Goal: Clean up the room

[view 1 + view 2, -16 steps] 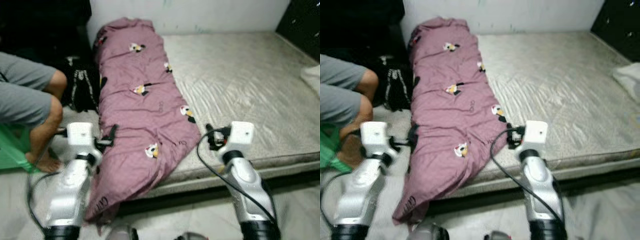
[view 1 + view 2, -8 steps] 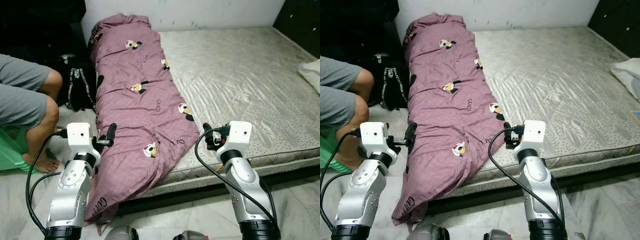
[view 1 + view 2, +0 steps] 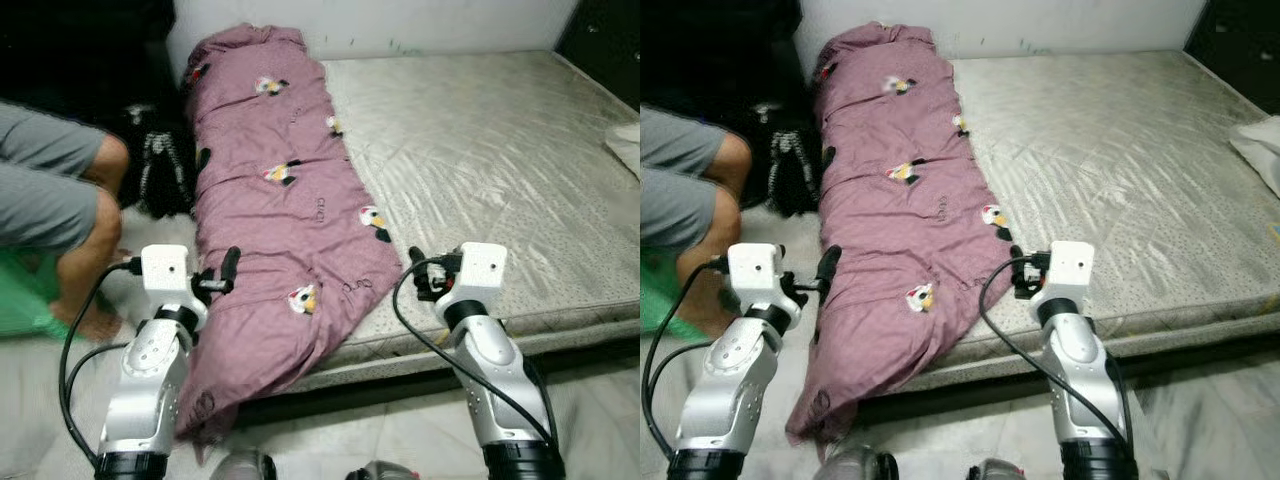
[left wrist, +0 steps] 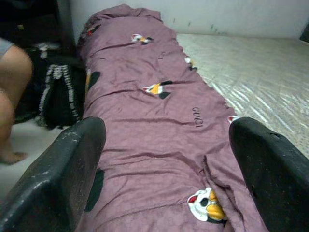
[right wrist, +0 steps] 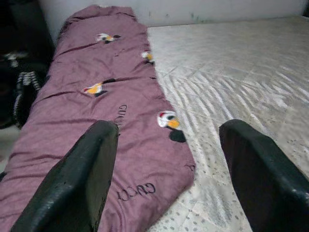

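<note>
A long mauve blanket [image 3: 280,190] with small cartoon patches lies folded lengthwise along the left side of a bare grey mattress [image 3: 500,160], its near end hanging off the front edge toward the floor. My left gripper [image 4: 166,174] is open, held just before the blanket's near left edge, its fingers [image 3: 230,268] apart from the cloth. The right gripper [image 5: 166,179] is open too, hovering over the mattress front edge beside the blanket's near right corner [image 5: 164,179]. Nothing is between either pair of fingers.
A person sits at the left, knees [image 3: 105,190] and a bare foot [image 3: 85,318] near my left arm, on something green [image 3: 25,300]. A black bag [image 3: 160,170] stands on the floor between the person and the bed. A white pillow [image 3: 1260,145] lies at the mattress's right edge.
The view has shifted slightly and is a little blurred. Both grippers hold about the same places relative to the blanket, and both stay open.
</note>
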### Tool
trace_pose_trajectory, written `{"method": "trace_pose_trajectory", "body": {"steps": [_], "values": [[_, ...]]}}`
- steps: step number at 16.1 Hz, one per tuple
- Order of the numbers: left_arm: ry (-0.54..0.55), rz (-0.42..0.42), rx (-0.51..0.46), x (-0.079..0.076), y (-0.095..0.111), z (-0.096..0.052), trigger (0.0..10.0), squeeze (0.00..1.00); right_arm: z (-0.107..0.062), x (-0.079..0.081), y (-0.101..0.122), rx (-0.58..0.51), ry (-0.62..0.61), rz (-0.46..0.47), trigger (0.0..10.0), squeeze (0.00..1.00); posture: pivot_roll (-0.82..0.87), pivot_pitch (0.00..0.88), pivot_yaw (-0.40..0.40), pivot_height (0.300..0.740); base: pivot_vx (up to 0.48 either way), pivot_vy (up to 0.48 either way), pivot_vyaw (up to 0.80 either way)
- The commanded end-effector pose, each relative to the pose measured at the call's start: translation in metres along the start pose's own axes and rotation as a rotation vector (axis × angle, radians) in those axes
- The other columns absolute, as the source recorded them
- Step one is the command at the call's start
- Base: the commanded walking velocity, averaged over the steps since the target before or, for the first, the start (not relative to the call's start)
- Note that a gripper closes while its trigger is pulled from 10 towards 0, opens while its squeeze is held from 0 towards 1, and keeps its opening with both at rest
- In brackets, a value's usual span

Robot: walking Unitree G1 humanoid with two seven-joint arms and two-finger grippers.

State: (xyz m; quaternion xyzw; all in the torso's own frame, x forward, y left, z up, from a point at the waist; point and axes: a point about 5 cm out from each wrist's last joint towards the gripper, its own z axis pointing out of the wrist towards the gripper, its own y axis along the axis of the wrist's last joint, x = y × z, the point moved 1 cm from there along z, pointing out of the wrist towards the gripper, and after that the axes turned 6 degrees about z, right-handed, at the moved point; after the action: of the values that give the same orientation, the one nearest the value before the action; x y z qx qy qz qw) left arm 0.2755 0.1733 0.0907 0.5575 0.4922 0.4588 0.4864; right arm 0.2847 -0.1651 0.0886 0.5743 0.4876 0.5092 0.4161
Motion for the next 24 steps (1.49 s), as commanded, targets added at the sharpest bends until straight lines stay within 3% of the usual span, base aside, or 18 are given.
{"method": "trace_pose_trajectory", "body": {"steps": [1,9,16,20,24], "values": [[-0.003,0.016,0.003,0.0019,0.0007,-0.0013,10.0,0.0,0.0004,0.0016,0.0055,-0.018,0.007,-0.001,10.0,0.0,0.0,0.0,-0.021,0.74,0.0,0.0,0.8],[-0.013,0.008,0.006,0.0,0.0006,-0.001,10.0,0.0,0.0007,-0.0006,0.0045,-0.009,-0.001,0.001,10.0,0.0,-0.01,0.0,-0.024,0.74,0.0,0.0,0.0],[-0.013,-0.003,0.006,-0.0007,0.0001,-0.0008,10.0,0.0,0.001,-0.0013,0.0043,-0.006,0.0,0.0,10.0,0.0,-0.01,0.0,-0.026,0.74,0.0,-0.318,0.0],[-0.013,-0.02,0.002,-0.0005,0.0005,-0.0006,10.0,0.0,0.0011,-0.0011,0.0042,-0.005,0.0,0.002,10.0,0.0,-0.01,0.0,-0.025,0.74,0.0,0.0,0.0],[-0.069,-0.037,-0.03,-0.0059,0.0047,-0.0012,10.0,0.0,0.0014,-0.0011,0.004,-0.003,0.0,0.003,10.0,0.0,-0.01,0.0,-0.025,0.74,0.0,0.0,0.0]]}}
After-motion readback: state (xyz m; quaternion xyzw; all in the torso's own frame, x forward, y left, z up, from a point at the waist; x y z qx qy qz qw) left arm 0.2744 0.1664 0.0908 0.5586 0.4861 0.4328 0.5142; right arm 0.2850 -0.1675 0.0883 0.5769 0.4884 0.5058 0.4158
